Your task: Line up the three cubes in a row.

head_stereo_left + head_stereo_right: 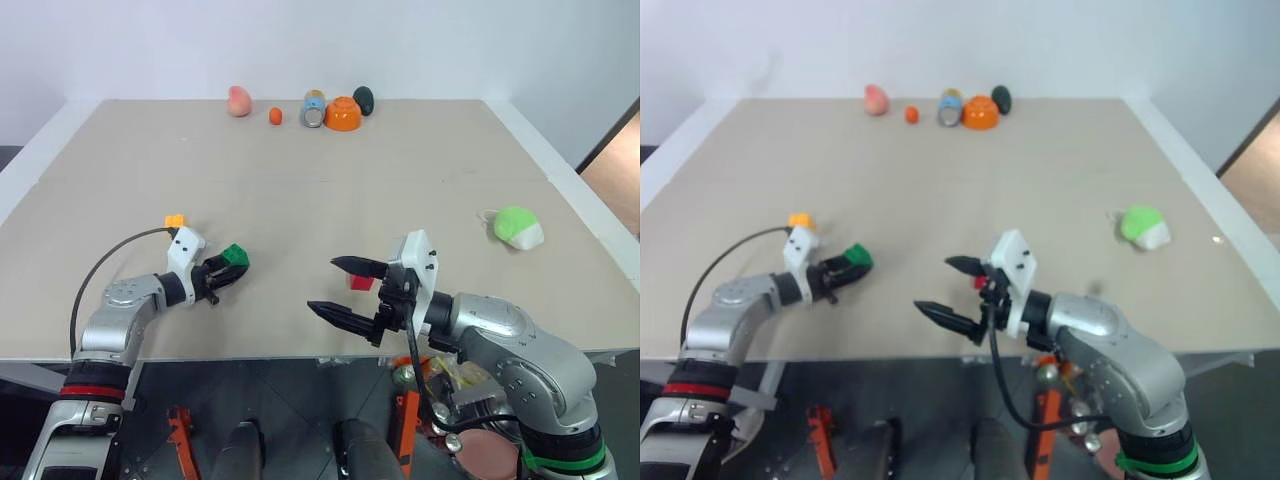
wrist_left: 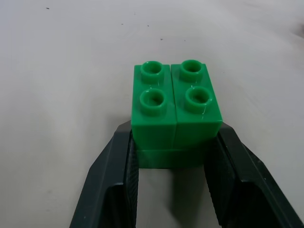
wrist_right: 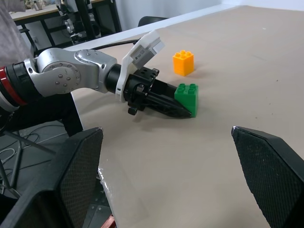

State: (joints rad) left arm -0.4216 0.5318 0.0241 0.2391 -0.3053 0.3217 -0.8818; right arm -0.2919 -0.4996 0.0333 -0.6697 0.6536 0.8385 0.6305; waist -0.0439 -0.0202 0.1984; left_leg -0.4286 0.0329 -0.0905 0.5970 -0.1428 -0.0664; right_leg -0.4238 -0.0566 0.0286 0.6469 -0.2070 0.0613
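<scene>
Green cube (image 2: 175,111) clamped in low left tool (image 1: 228,266); right tool (image 1: 345,290) wide, raised.

A broad beige worktop (image 1: 300,180) with white edging stretches before me to a plain pale wall (image 1: 320,40). Even, soft light falls across it. Orange-brown floor (image 1: 615,170) shows past its right edge; dark floor lies beneath its near edge.
</scene>
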